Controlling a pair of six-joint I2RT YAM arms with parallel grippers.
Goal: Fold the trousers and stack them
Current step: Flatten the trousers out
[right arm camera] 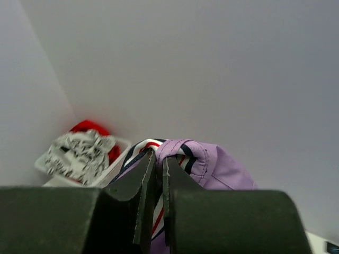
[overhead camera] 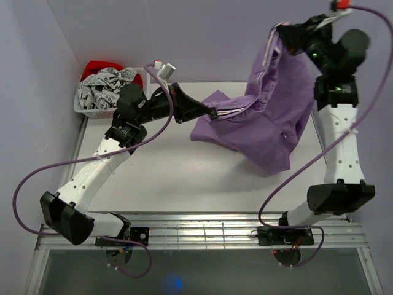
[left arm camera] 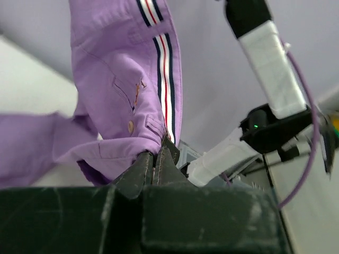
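The lilac trousers [overhead camera: 270, 117] hang between my two grippers above the back right of the table, their lower part draped on the tabletop. My left gripper [overhead camera: 213, 113] is shut on one end of the striped waistband [left arm camera: 161, 63], high over the table's middle. My right gripper [overhead camera: 281, 32] is raised high at the back right, shut on the other end of the waistband [right arm camera: 159, 145]. In the left wrist view the cloth [left arm camera: 114, 95] bunches at the fingertips, with a button and pocket showing.
A white basket [overhead camera: 93, 109] holding patterned and red cloth [overhead camera: 107, 83] sits at the back left corner, also seen in the right wrist view as the basket [right arm camera: 119, 145]. The white tabletop [overhead camera: 166, 178] lies bare in front. Purple cables loop off both arms.
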